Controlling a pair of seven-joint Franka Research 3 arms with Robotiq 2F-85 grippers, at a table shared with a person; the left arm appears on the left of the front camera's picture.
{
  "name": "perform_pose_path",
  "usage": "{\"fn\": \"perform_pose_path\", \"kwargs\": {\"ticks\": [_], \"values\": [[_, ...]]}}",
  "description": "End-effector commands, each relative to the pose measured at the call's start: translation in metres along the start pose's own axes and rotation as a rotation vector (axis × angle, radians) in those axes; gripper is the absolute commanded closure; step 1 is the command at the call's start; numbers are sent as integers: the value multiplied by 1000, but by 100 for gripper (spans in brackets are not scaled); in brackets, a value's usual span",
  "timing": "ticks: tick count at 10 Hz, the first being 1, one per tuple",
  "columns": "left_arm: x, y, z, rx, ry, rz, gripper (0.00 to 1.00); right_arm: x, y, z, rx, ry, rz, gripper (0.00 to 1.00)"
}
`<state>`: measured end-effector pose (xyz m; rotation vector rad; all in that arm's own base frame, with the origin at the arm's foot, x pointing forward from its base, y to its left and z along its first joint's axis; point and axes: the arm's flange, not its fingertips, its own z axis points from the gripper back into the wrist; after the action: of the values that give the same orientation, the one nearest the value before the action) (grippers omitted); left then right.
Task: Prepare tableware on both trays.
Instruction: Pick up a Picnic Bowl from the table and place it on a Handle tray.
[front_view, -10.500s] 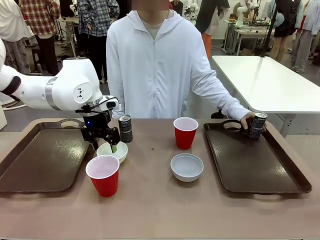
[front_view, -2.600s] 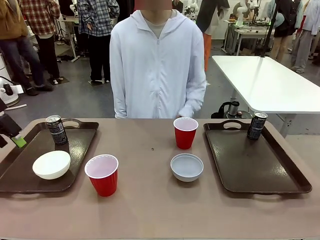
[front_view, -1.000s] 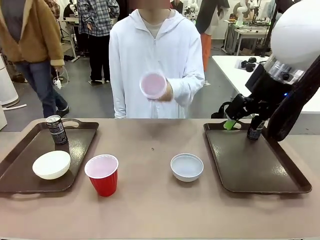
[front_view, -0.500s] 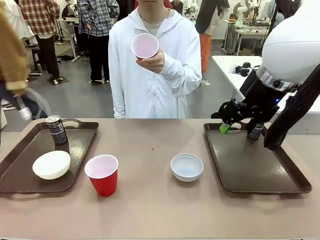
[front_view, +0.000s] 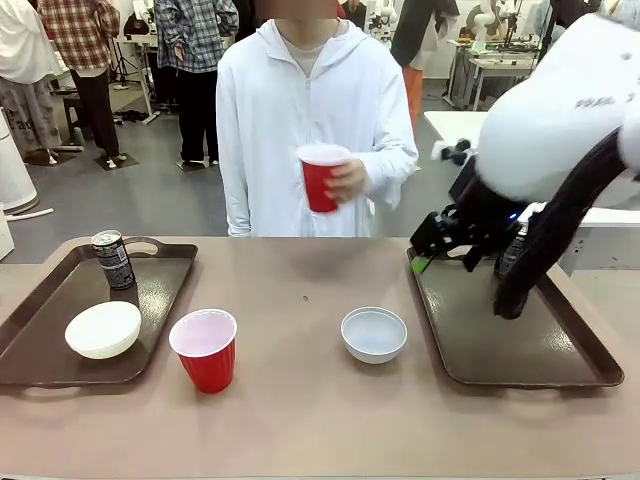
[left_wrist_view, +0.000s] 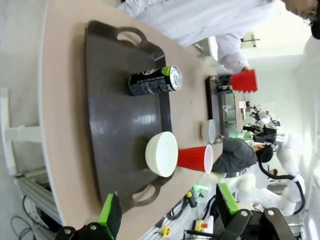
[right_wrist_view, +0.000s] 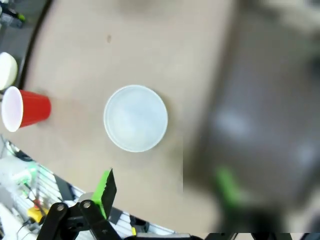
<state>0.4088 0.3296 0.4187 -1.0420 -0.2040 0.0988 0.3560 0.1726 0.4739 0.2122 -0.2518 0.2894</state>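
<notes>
Right arm (front_view: 560, 130): white, large at picture right, elbow high, wrist sloped down and leftward. Right hand (front_view: 425, 258): black, green-padded, held well above the table, pointed leftward and down, fingers parted, nothing between them. Left hand (left_wrist_view: 167, 207): held clear of the tabletop, fingers spread wide, nothing gripped.

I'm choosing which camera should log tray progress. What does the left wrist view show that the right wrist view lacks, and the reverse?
Left wrist view: the left tray carrying a drink can, and farther off the held red cup, seen past the open left gripper.
Right wrist view: the open right gripper, looking almost straight down on the grey-blue bowl.
Both: the grey-blue bowl, the other red cup and the white bowl.
</notes>
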Motion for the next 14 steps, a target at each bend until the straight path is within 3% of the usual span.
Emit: {"fn": "perform_pose_path", "kwargs": {"ticks": [1,3,5,11,14], "values": [[-3,-1,0,-11,-10,1,0,-35,8,28,-114,43,-7,0],[-3,-1,0,-11,-10,1,0,-124,-6,94,-227,18,33,0],[-3,-1,0,-11,-10,1,0,-154,-22,107,-177,38,15,0],[-3,-1,0,-11,-10,1,0,-123,-35,79,-91,91,-13,0],[-3,-1,0,-11,-10,1,0,-58,-26,44,-55,59,-89,0]]}}
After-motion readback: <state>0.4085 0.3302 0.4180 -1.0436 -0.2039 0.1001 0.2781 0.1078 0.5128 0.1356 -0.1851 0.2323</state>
